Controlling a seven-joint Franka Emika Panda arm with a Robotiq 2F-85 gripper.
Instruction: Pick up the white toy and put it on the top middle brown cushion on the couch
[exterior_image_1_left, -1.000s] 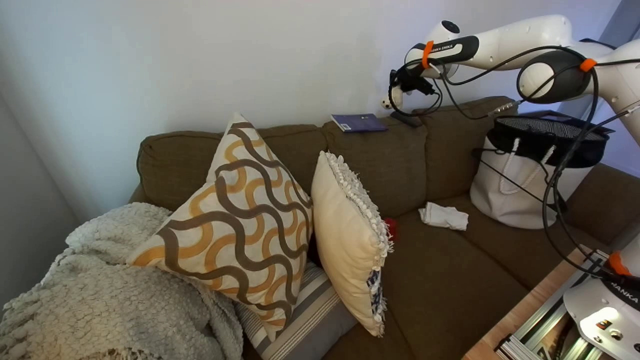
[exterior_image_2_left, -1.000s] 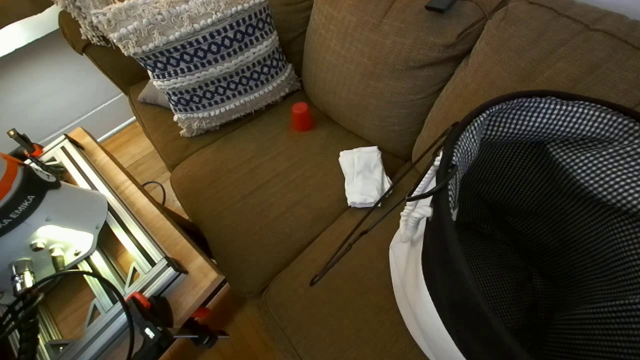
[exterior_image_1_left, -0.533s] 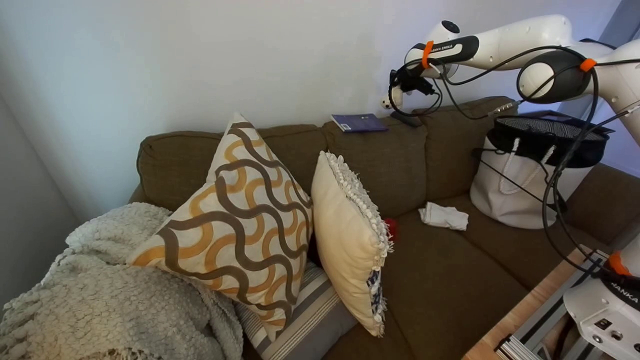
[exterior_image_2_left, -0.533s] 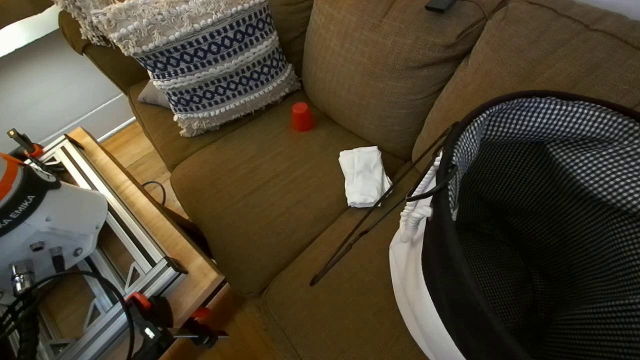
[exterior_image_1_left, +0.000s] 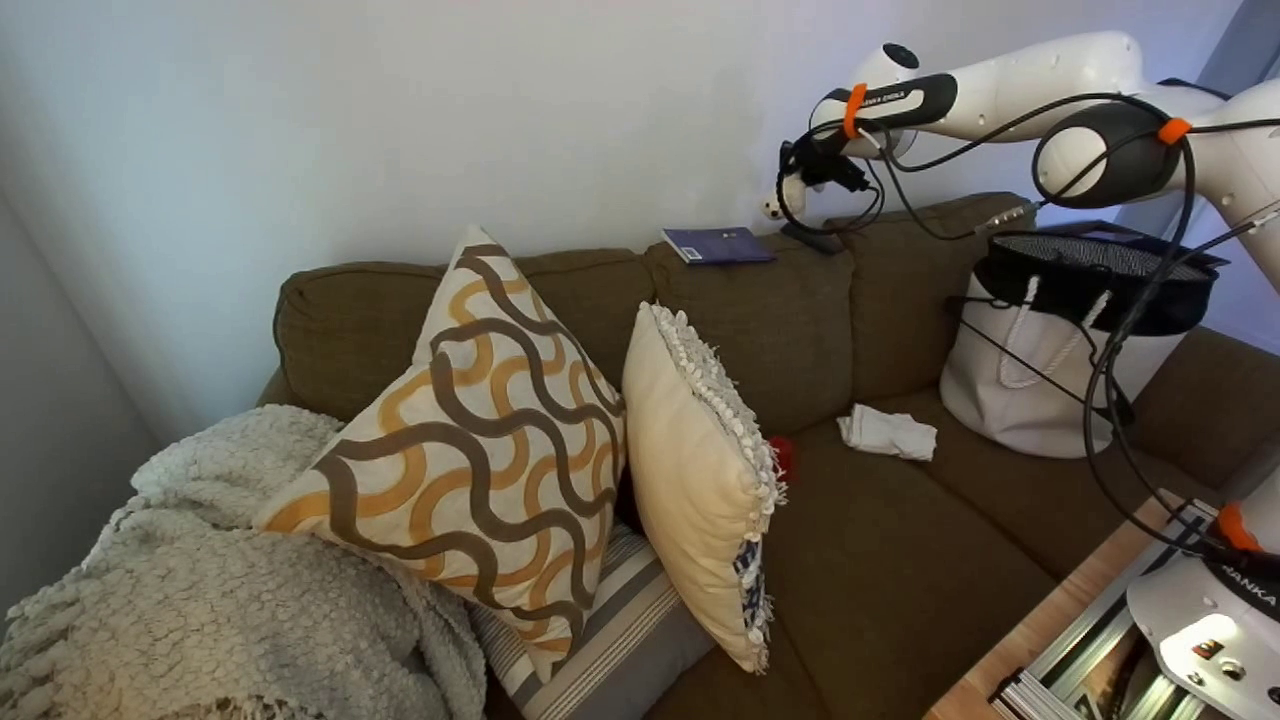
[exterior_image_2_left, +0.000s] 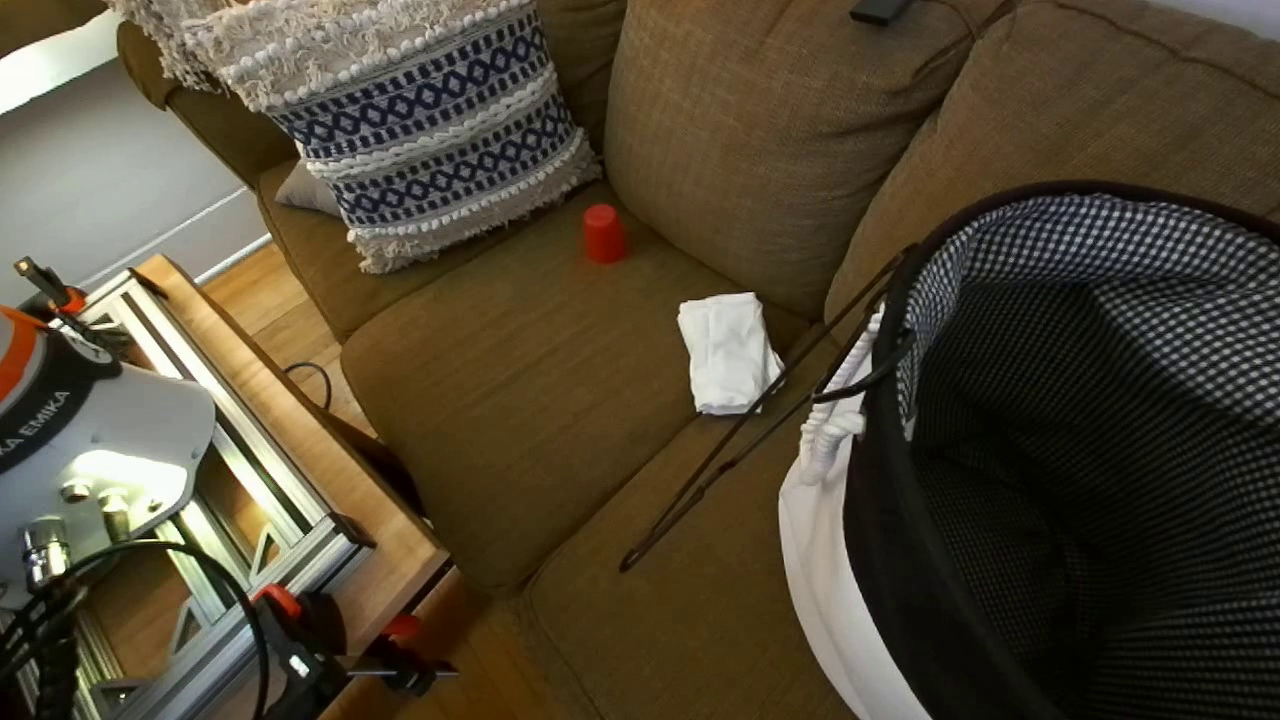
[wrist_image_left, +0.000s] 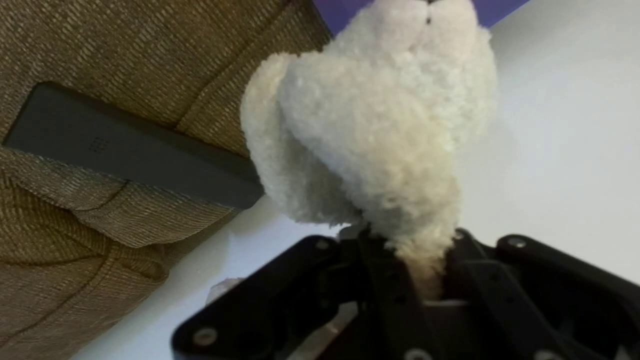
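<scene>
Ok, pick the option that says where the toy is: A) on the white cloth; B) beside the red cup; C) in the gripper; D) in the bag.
C: in the wrist view the gripper is closed on one end of the toy.

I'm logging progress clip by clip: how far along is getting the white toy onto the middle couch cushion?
Done: the white toy is picked up, pinched in the gripper. In hand: the placing; in an exterior view the toy shows above the top edge of the middle cushion, apparently not touching it. Left: lowering the toy onto it and letting go; the jaws are closed on it.
</scene>
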